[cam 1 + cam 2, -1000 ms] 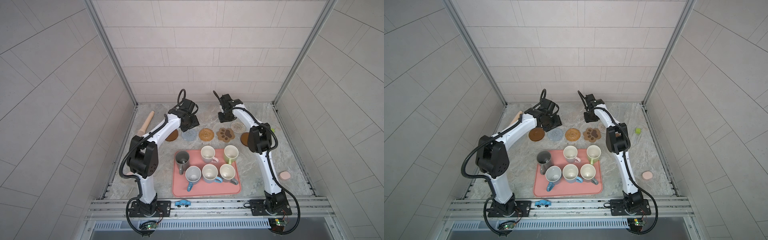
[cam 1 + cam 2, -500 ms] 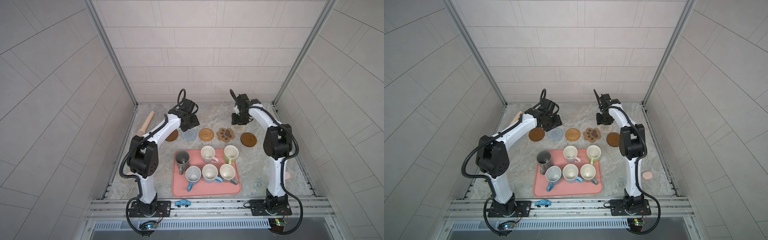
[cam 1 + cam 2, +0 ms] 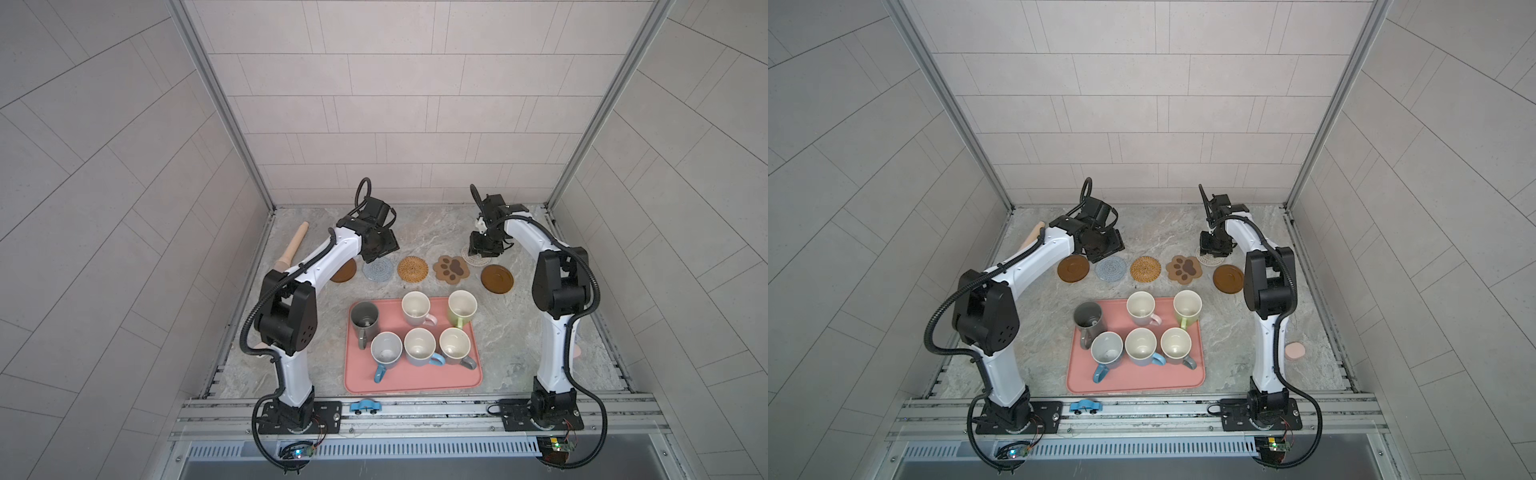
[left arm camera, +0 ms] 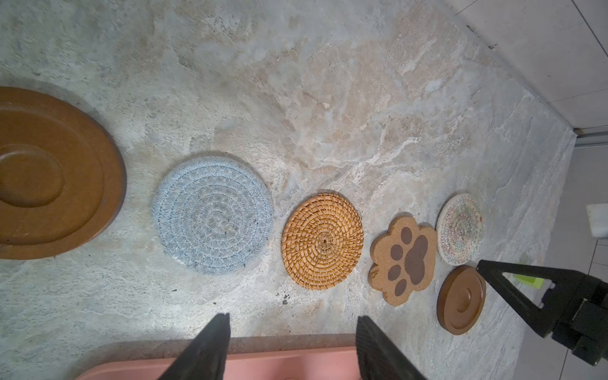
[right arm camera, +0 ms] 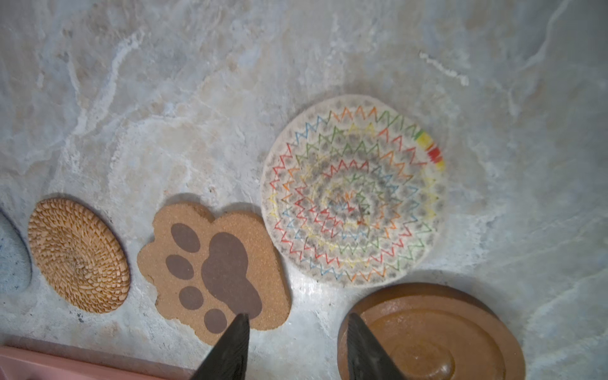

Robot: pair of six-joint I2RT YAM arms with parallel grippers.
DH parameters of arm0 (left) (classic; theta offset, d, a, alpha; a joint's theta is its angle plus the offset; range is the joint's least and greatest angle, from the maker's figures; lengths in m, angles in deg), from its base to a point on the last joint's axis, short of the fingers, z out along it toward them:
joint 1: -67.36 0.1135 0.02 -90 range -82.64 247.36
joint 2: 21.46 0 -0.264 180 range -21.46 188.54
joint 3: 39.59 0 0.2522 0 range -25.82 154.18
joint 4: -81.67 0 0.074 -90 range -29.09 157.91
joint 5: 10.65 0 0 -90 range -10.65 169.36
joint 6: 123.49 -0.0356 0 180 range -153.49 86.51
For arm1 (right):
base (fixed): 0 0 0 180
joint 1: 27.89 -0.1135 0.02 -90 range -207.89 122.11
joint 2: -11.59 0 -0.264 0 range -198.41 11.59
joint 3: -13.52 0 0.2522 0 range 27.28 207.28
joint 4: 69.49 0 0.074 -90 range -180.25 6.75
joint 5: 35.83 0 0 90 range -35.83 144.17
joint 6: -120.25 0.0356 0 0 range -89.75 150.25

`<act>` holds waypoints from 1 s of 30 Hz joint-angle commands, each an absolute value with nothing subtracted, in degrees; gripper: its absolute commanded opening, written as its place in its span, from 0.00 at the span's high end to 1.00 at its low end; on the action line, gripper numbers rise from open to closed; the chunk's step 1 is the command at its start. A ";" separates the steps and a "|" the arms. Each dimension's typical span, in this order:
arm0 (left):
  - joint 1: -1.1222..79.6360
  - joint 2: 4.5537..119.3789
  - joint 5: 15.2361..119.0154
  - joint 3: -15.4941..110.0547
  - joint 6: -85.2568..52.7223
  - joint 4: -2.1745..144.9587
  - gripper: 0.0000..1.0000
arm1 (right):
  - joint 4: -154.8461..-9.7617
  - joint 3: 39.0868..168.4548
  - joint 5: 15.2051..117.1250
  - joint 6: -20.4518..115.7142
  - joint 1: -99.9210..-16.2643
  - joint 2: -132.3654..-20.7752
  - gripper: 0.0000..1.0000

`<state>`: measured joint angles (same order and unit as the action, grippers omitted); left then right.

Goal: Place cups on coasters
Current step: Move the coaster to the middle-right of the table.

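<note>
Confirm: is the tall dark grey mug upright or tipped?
Upright: the dark grey mug stands on the pink tray, its round mouth facing up.

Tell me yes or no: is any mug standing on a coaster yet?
No: in a top view all six mugs stand on the pink tray, and the coasters beyond it carry nothing.

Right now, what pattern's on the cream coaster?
Cream coaster: rainbow zigzag rings; clearest in right wrist view.
</note>
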<state>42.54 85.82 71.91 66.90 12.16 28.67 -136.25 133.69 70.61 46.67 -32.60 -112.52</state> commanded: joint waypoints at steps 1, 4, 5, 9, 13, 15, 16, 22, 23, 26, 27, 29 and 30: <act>42.75 86.03 72.32 67.87 13.19 28.86 0.32 | -136.11 136.72 69.54 47.83 -32.45 -115.79 0.49; 42.75 85.81 72.33 68.04 13.10 28.85 0.32 | -137.56 139.96 69.47 48.04 -32.08 -117.83 0.50; 42.75 85.63 72.52 67.96 13.03 28.77 0.32 | -137.87 140.47 69.51 47.86 -32.03 -117.96 0.50; 42.72 85.06 73.00 67.44 12.94 28.85 0.32 | -138.81 138.98 68.46 47.46 -32.04 -116.08 0.49; 42.75 84.97 73.22 67.43 13.09 28.99 0.32 | -139.06 134.25 66.27 48.18 -31.61 -112.45 0.50; 42.74 84.87 73.31 67.42 13.27 29.09 0.32 | -139.40 131.87 65.64 48.53 -31.25 -110.75 0.50; 42.75 84.86 73.34 67.41 13.33 29.15 0.32 | -139.74 130.75 65.22 48.60 -31.08 -109.98 0.50; 42.74 84.45 73.34 66.84 13.19 28.94 0.32 | -140.03 124.58 63.08 47.58 -29.95 -106.33 0.50; 42.75 84.35 73.34 66.73 13.18 28.96 0.32 | -139.93 123.92 62.87 47.49 -29.78 -106.06 0.50; 42.70 84.14 73.38 66.33 13.43 29.10 0.32 | -139.23 122.20 62.64 47.56 -29.30 -105.75 0.50; 42.75 84.01 73.39 66.13 13.61 29.22 0.32 | -138.86 121.70 62.41 47.63 -29.14 -105.79 0.50; 42.59 83.72 73.29 65.68 13.80 29.33 0.32 | -138.46 120.95 62.34 47.77 -29.03 -106.07 0.51; 42.66 83.44 73.32 65.36 13.82 29.33 0.32 | -138.15 120.53 62.14 47.79 -28.98 -106.16 0.51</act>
<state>42.54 85.78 72.11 66.42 12.97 29.12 -137.82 121.41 63.79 47.66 -29.21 -107.54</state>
